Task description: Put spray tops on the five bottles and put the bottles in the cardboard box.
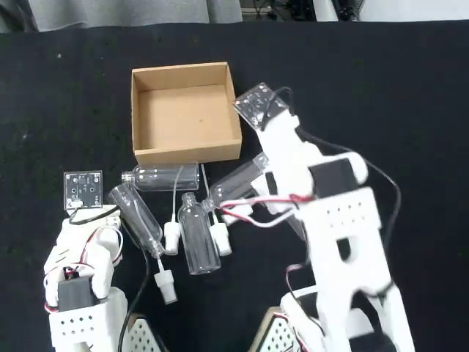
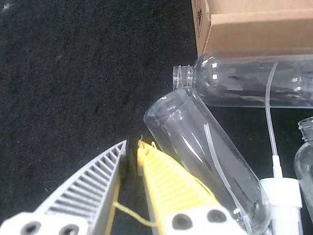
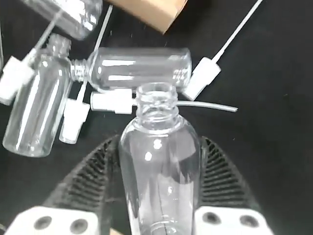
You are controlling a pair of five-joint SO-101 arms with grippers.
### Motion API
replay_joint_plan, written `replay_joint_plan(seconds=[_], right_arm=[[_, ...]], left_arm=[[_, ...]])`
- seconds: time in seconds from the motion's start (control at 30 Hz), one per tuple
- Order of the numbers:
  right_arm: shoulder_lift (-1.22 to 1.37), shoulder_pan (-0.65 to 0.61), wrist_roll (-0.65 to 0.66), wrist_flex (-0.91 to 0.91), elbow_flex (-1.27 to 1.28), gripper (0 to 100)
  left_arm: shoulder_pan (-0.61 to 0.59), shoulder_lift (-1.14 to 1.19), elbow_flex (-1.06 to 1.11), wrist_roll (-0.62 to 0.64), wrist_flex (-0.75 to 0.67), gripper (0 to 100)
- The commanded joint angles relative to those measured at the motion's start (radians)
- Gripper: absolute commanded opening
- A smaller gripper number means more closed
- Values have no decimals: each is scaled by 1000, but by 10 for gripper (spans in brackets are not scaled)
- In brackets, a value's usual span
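My R pincer [image 3: 159,142] pinched a clear bottle [image 3: 159,166] round the body, open neck pointing away from the wrist cam. My L pincer [image 2: 132,147] was pressed together on the black mat [image 2: 58,73], just beside a slanted bottle [image 2: 205,161] lying on its side. From the high cam, the box [image 1: 187,154] sat at 12 o'clock of the clutter. A flat bottle [image 1: 163,177] lay along its 6 o'clock wall. A mid bottle [image 1: 199,235] lay further toward 6, w/ a top [image 1: 171,236] at its 9 and a 2nd top [image 1: 220,238] at its 3.
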Motion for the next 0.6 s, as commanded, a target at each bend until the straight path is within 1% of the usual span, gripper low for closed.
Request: replay_joint_plan(seconds=[0.0,0.17,0.33,0.5,0.57], right_arm=[[-93,-12,-28,6,-39,114],[-140,-11,-63,-29,27,113],[-259,-12,-91,-63,114,113],[-387,-11,-91,-198,291,113],[-429,-9,-92,-259,363,113]], left_arm=[[-4,-5,-12,-6,-21,30],[-4,-5,-15,-6,-21,30],[-4,-5,-21,0,-20,30],[-4,-5,-28,2,-15,32],[-7,-5,-39,3,0,66]])
